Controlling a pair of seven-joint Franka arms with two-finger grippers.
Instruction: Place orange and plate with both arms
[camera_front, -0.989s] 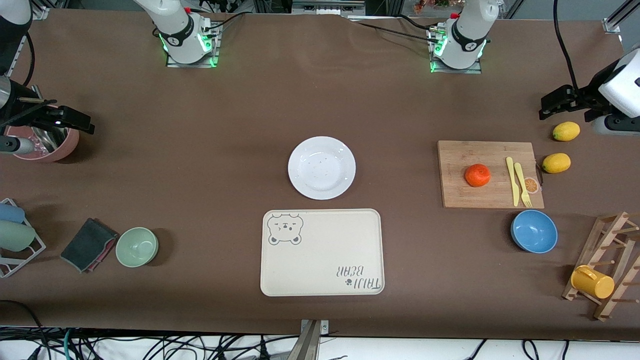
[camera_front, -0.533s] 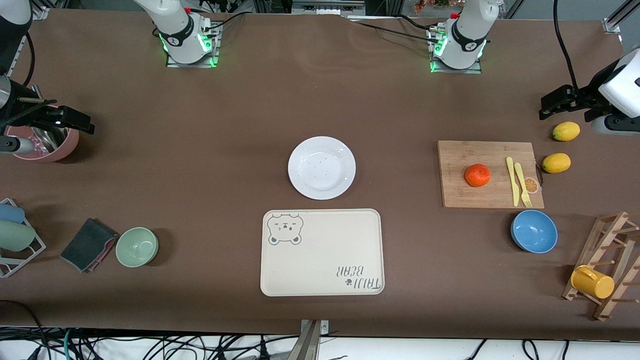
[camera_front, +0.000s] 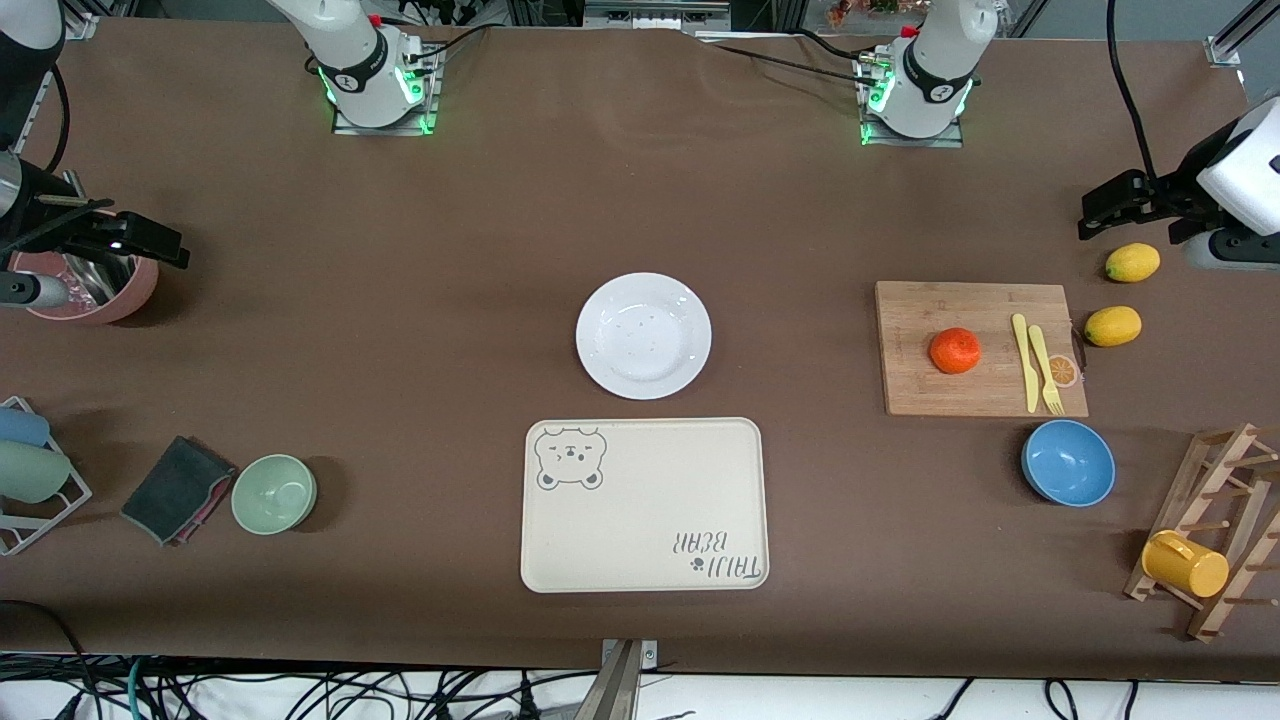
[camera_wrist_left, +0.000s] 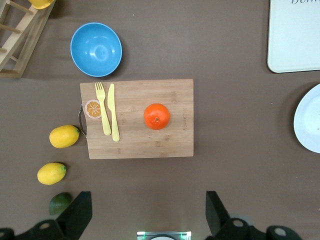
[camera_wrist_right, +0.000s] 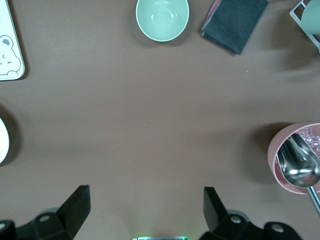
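Note:
The orange (camera_front: 954, 350) sits on a wooden cutting board (camera_front: 975, 300) toward the left arm's end of the table; it also shows in the left wrist view (camera_wrist_left: 157, 116). The white plate (camera_front: 643, 335) lies at the table's middle, its edge showing in the left wrist view (camera_wrist_left: 311, 125). My left gripper (camera_front: 1110, 205) hangs open and empty high above the table beside the lemons, well away from the orange; its own view shows it open too (camera_wrist_left: 147, 212). My right gripper (camera_front: 150, 242) hangs open and empty by the pink pot, and shows in the right wrist view (camera_wrist_right: 145, 205).
A cream bear-print tray (camera_front: 645, 505) lies nearer the camera than the plate. A yellow knife and fork (camera_front: 1038, 365) lie on the board. A blue bowl (camera_front: 1068, 462), two lemons (camera_front: 1112, 326), a mug rack (camera_front: 1215, 530), a green bowl (camera_front: 274, 493), a cloth (camera_front: 178, 488) and a pink pot (camera_front: 95, 290) stand around.

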